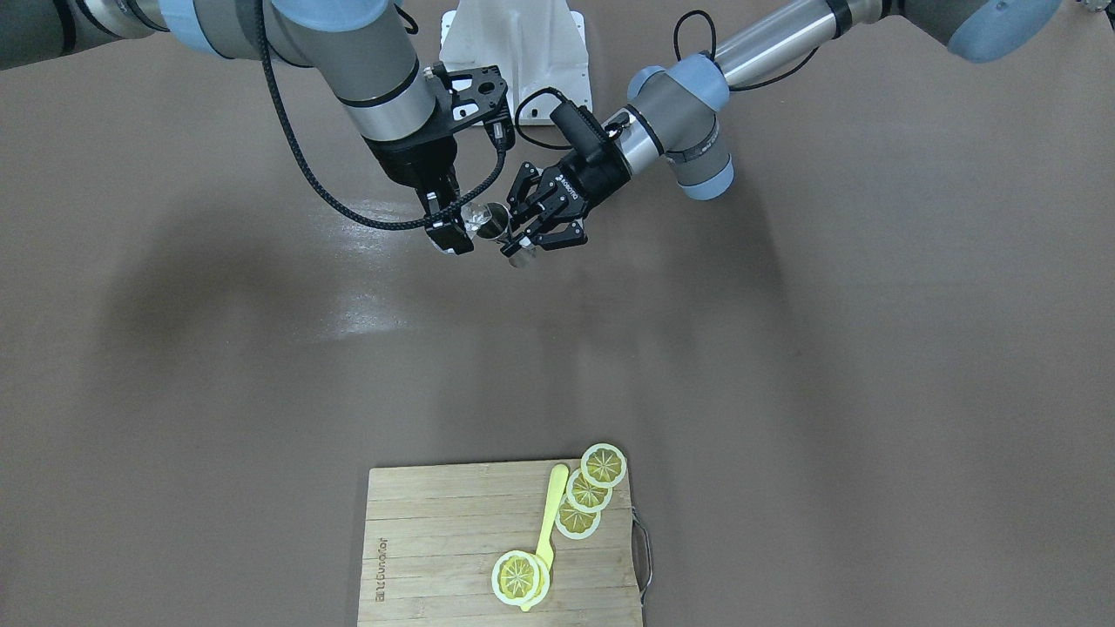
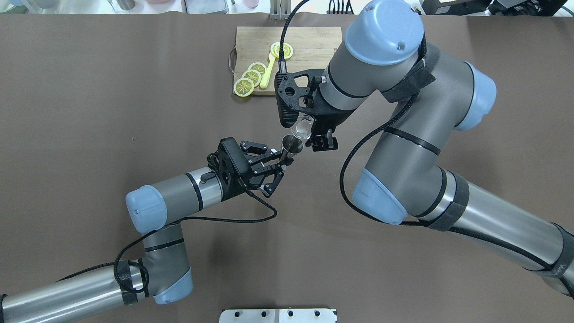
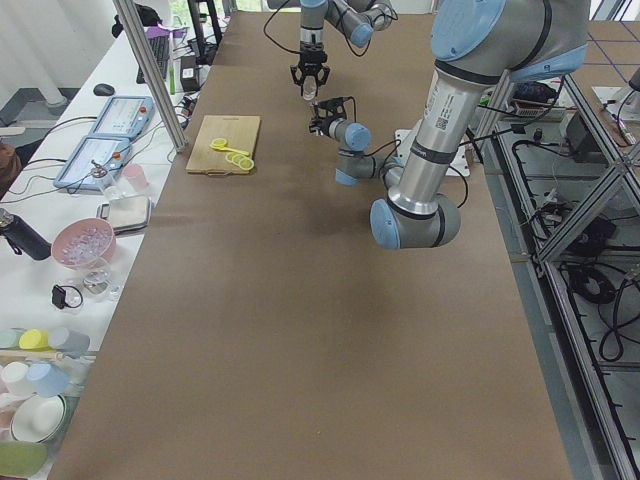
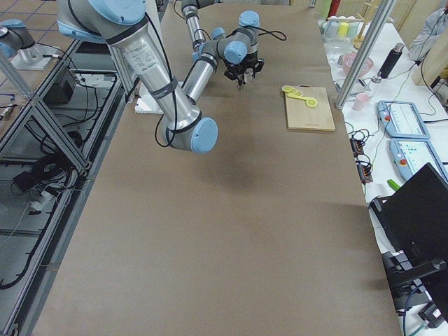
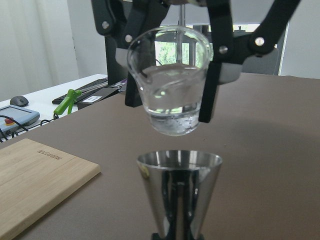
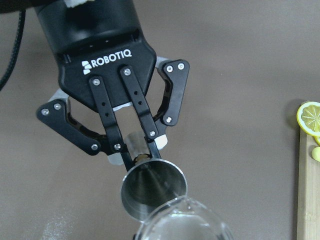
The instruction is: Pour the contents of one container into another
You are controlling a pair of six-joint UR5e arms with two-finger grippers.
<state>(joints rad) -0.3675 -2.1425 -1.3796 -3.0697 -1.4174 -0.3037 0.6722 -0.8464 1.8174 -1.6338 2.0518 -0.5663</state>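
Observation:
The small clear glass (image 5: 170, 80) holds some clear liquid and hangs just above the open mouth of the grey metal jigger (image 5: 179, 192). My right gripper (image 2: 309, 130) is shut on the glass (image 2: 302, 127), with a finger (image 5: 216, 60) on each side. My left gripper (image 2: 282, 159) is shut on the narrow waist of the jigger (image 2: 290, 146) and holds it upright above the table. In the right wrist view the jigger's empty upper cone (image 6: 154, 187) sits just beyond the glass rim (image 6: 182, 225). In the front view, glass (image 1: 477, 218) and jigger (image 1: 498, 222) almost touch.
A bamboo cutting board (image 1: 435, 557) lies at the table's far side, carrying lemon slices (image 1: 588, 492) and a yellow utensil (image 1: 549, 518). A white mounting plate (image 1: 518, 52) sits at the robot's base. Brown table surface (image 1: 784, 348) spreads around both arms.

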